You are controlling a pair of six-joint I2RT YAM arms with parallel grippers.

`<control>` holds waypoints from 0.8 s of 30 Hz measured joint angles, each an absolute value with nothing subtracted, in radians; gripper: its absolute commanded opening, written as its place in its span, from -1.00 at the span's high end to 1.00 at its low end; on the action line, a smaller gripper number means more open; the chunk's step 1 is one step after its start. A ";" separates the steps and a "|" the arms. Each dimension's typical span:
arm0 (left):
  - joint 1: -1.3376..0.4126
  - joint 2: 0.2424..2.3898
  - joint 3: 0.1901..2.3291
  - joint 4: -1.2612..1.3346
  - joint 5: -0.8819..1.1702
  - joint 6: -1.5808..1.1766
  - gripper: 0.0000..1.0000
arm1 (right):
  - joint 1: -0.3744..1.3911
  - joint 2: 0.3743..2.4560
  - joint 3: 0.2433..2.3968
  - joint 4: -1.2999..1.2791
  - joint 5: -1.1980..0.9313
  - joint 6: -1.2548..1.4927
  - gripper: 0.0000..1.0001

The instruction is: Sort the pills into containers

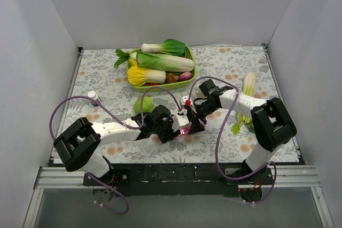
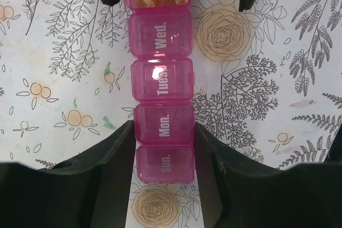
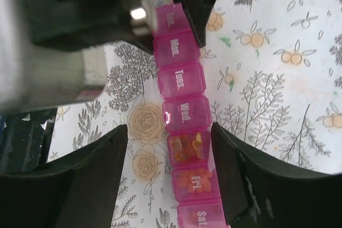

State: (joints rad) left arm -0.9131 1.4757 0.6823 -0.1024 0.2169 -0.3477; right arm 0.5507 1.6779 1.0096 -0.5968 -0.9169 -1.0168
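Note:
The containers are one pink strip box [image 2: 162, 78] lying on the flowered cloth, its lids marked by day. My left gripper [image 2: 164, 132] is shut on its Mon and Sun end. Orange-brown pills [image 3: 188, 146] fill the uncovered compartment after Wed, and more show through the Fri lid [image 3: 196, 181]. My right gripper [image 3: 168, 132] straddles that uncovered compartment. It is open: its right finger is close against the box and a gap of cloth shows on the left. From above, both grippers meet over the box [image 1: 185, 130] at the table's middle front.
A green tray [image 1: 189, 70] of toy vegetables stands at the back centre. A small green vegetable [image 1: 143, 104] lies just behind the left arm, a white cap-like object [image 1: 93, 96] at the left, and a leafy stalk [image 1: 247, 86] at the right.

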 measured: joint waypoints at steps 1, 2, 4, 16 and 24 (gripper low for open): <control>-0.913 1.477 0.684 -0.103 0.216 -0.350 0.63 | 0.550 1.678 1.008 -0.596 -0.910 -1.014 -0.37; -0.913 1.478 0.685 -0.103 0.215 -0.352 0.63 | 0.549 1.678 1.004 -0.595 -0.899 -1.005 -0.32; -0.913 1.478 0.685 -0.104 0.211 -0.352 0.63 | 0.549 1.678 0.996 -0.596 -0.887 -0.991 -0.29; -0.913 1.482 0.690 -0.105 0.206 -0.371 0.64 | 0.550 1.678 0.936 -0.567 -0.882 -0.893 0.01; -0.913 1.482 0.690 -0.105 0.206 -0.379 0.64 | 0.545 1.680 0.954 -0.598 -0.865 -0.837 0.35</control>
